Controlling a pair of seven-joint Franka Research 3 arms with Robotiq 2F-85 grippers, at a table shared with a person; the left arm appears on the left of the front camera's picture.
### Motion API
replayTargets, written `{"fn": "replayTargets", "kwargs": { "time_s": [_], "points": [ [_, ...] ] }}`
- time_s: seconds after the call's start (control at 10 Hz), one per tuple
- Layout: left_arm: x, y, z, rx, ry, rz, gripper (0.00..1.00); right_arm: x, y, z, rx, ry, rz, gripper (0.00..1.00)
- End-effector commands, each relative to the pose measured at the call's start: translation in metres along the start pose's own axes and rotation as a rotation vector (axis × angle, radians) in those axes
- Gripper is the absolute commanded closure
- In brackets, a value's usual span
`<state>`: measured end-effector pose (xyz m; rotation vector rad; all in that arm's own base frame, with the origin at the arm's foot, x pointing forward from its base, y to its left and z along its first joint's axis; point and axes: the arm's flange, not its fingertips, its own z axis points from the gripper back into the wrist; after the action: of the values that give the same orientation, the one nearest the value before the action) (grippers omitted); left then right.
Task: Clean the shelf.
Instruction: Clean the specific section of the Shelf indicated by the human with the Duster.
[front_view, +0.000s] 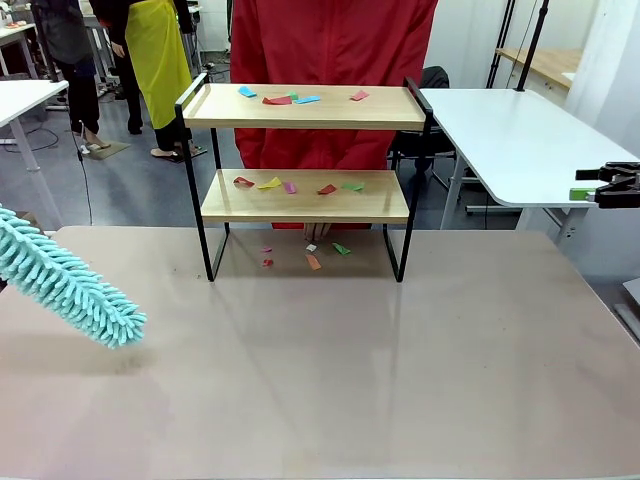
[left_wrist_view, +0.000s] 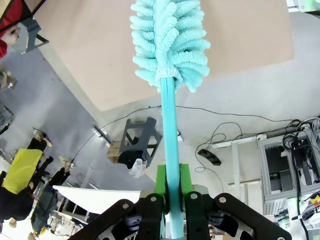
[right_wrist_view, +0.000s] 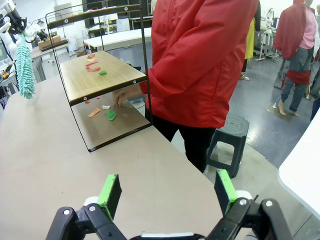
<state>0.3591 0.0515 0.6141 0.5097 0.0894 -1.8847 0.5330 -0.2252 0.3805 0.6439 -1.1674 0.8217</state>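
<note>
The shelf (front_view: 385, 110) stands at the far middle of the table, two wooden boards in a black frame. Coloured paper scraps (front_view: 278, 100) lie on its top board, more scraps (front_view: 270, 183) on the lower board, and some (front_view: 314, 262) on the table beneath. A teal fluffy duster (front_view: 60, 285) comes in low from the left, well short of the shelf. My left gripper (left_wrist_view: 170, 200) is shut on the duster's handle (left_wrist_view: 170, 130). My right gripper (right_wrist_view: 167, 192) is open and holds nothing; it hovers at the far right (front_view: 605, 185). The right wrist view has the shelf (right_wrist_view: 117, 75) and duster (right_wrist_view: 25, 65) farther off.
A person in a red jacket (front_view: 330, 50) stands right behind the shelf, with one hand (right_wrist_view: 120, 98) reaching under the lower board. A white side table (front_view: 510, 140) stands at the right and a dark stool (right_wrist_view: 227, 135) beside the person. The beige table (front_view: 350, 380) spreads in front of the shelf.
</note>
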Motion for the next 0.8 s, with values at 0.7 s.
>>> {"fn": "replayTargets", "kwargs": {
  "time_s": [0.7],
  "points": [
    [0.067, -0.002, -0.041, 0.055, -0.597, 0.304, 0.87, 0.002, 0.002, -0.001, 0.003, -0.005, 0.002, 0.0]
  ]
}}
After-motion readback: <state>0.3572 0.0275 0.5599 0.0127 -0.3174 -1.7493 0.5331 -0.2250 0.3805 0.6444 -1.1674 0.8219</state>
